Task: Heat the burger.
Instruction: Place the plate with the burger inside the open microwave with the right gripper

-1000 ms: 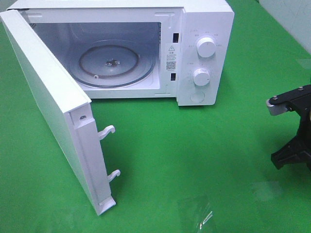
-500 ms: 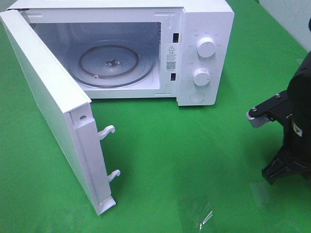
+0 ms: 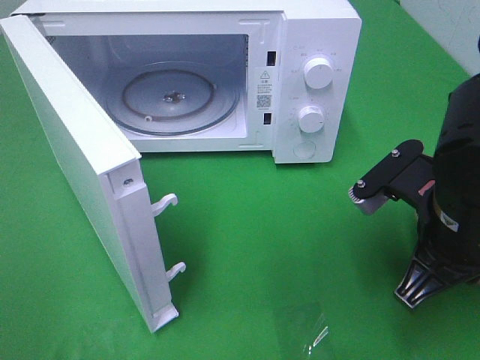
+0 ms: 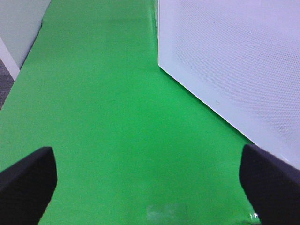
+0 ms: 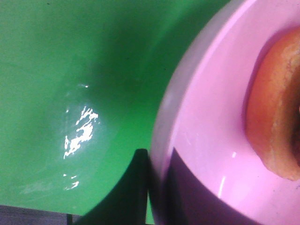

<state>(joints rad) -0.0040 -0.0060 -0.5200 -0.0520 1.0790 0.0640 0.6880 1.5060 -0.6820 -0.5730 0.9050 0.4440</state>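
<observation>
1. The right arm (image 3: 448, 202) has moved in from the right edge of the surface (image 3: 300, 247) over the last second. It now stands further toward the middle, in front of the microwave (image 3: 315, 45) and off to its knob side.
2. The right fingers (image 5: 133, 197) are nearly closed, pinching the rim of a plate (image 5: 206, 122). One finger lies under the rim and the other over its inner face.
3. The burger (image 5: 276, 108) sits on that plate, so it rides with the right arm. Only an edge of its brown bun shows in the wrist view. The high view shows neither plate nor burger, which are hidden by the arm or outside the picture.
4. The plate seems to be held above the green surface rather than resting on it, though the wrist view alone does not settle this.
5. The microwave door (image 3: 75, 172) stands swung wide toward the front left, unchanged, and the glass turntable (image 3: 172, 97) inside is bare.
6. The left fingers (image 4: 28, 183) are spread wide and hold nothing. They hang near the outer face of the door, apart from it.
7. My reading: the carry toward the oven is under way and the loading is not yet done. The way in looks clear, but a thin rim pinch could let the plate tilt and the burger slide.
</observation>
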